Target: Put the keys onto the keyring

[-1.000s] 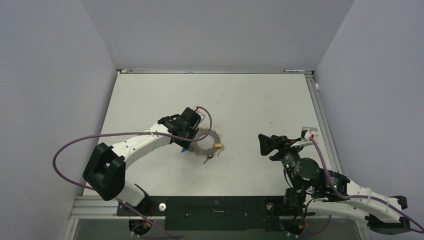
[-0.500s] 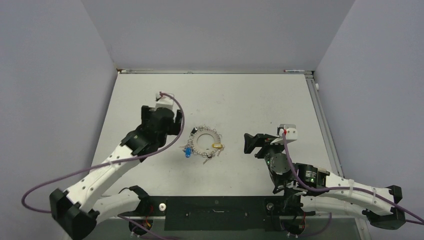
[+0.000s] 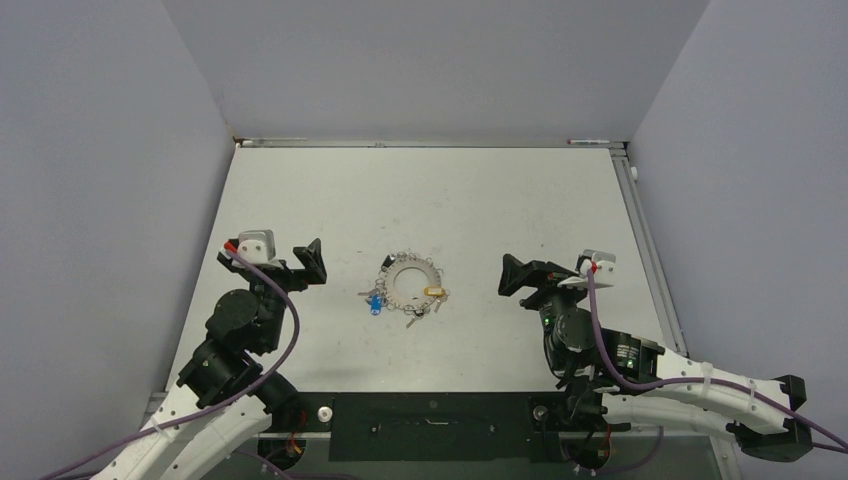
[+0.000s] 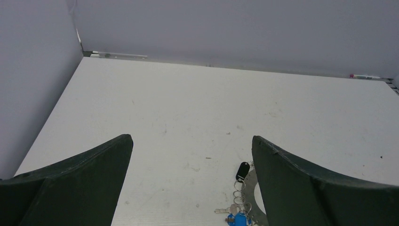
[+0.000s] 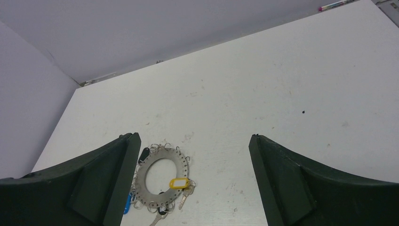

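Both jaws released, empty. Keyring (image 5: 162, 156) lower left of right-wrist view, keys (image 5: 178, 182) crowding its rim. I'd expect wide jaws to snag neighbours and drag the ring.

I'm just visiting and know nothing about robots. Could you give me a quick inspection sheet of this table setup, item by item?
Surface: white table, with a few faint scuffs and specks.
Job's things: keyring lies flat mid-table. The keys cluster round its rim, one with a blue head, one with a yellow tag. Whether each is hooked on cannot be told.
Clutter: pen-like stick at the far edge.
Grippers: left gripper and right gripper are both open and empty, either side of the keyring, apart from it.
Cables: purple cables run along both arms, clear of the keyring.
Surroundings: plain grey walls on three sides; black base rail at the near edge.
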